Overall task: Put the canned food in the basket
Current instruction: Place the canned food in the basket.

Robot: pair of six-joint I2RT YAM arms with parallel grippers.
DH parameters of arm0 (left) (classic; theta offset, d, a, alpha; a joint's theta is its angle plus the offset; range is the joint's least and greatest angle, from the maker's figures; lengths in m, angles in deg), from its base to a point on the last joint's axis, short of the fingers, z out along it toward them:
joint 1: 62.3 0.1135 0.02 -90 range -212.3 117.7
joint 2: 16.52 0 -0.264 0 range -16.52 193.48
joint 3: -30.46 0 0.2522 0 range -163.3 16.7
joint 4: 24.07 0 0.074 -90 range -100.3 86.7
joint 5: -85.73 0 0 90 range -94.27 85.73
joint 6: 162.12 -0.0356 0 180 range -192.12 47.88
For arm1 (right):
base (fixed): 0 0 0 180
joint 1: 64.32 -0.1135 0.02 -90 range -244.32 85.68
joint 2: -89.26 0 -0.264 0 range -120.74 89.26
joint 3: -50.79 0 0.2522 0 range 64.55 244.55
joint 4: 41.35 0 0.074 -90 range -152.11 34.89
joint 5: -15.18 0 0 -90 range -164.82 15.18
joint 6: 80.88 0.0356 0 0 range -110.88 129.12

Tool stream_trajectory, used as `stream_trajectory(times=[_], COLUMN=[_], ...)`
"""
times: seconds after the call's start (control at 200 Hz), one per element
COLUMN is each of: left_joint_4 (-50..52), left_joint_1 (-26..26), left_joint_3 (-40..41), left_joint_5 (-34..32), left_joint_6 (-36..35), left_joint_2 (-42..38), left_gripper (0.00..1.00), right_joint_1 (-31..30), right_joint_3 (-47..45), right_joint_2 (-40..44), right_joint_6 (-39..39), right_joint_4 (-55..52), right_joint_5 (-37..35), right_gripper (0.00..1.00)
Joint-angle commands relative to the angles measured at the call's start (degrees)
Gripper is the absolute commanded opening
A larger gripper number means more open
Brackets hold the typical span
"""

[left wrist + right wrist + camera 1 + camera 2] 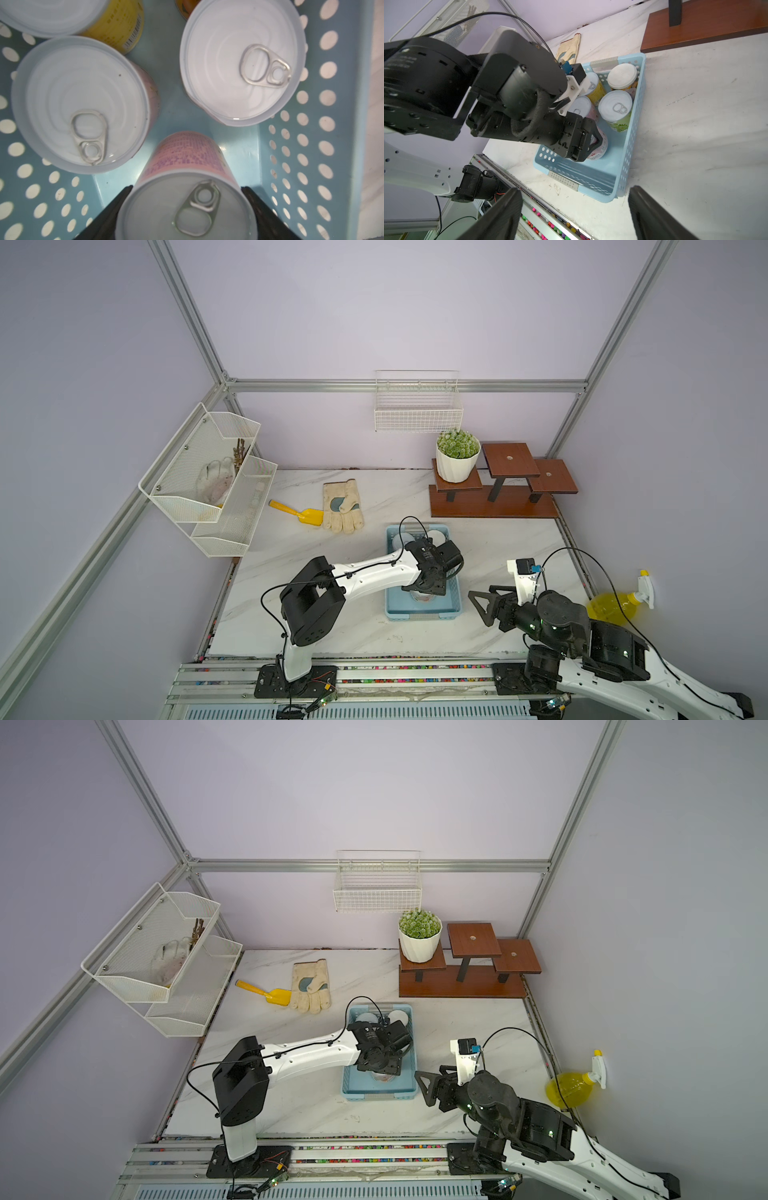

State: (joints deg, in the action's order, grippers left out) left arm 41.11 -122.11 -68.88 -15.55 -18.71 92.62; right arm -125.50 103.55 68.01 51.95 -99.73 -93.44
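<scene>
Now, in both top views the left gripper [424, 594] [384, 1074] sits low over the near end of the light-blue basket [456, 597] [411, 1081] on the desk [332, 622], and the right gripper [484, 601] hangs just beside the basket, on its right. Over to the left wrist: black fingers [122, 201] clamp both sides of the pink-labelled can [187, 158], upright inside the basket, with other cans [81, 104] standing just beyond it. And from the right wrist, the right gripper's jaws stand wide apart with nothing between them, while four other cans crowd the basket's far end.
</scene>
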Motion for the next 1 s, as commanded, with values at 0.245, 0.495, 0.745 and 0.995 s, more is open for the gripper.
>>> stream_trajectory(times=[0.245,0.495,0.745,0.995], left_joint_4=[-2.8,-4.07,-4.46,-4.81], left_joint_1=[-1.4,-1.96,-2.06,-2.15], left_joint_3=[-4.62,-4.63,-4.93,-5.21], left_joint_5=[1.51,3.0,3.71,4.35], left_joint_6=[-1.29,-1.46,-1.55,-2.08], left_joint_2=[1.8,3.09,4.95,5.76], left_gripper=[0.0,0.0,0.17,0.5], right_joint_1=[-0.2,-0.2,-0.24,-0.22], right_joint_3=[1.09,0.99,1.25,1.21], right_joint_2=[1.54,2.84,2.0,1.91], right_joint_6=[2.74,3.4,3.12,2.63], right_joint_4=[-2.97,-3.32,-3.28,-2.89], right_joint_5=[-3.14,-4.34,-4.23,-1.86], right_gripper=[0.85,0.85,0.85,0.86])
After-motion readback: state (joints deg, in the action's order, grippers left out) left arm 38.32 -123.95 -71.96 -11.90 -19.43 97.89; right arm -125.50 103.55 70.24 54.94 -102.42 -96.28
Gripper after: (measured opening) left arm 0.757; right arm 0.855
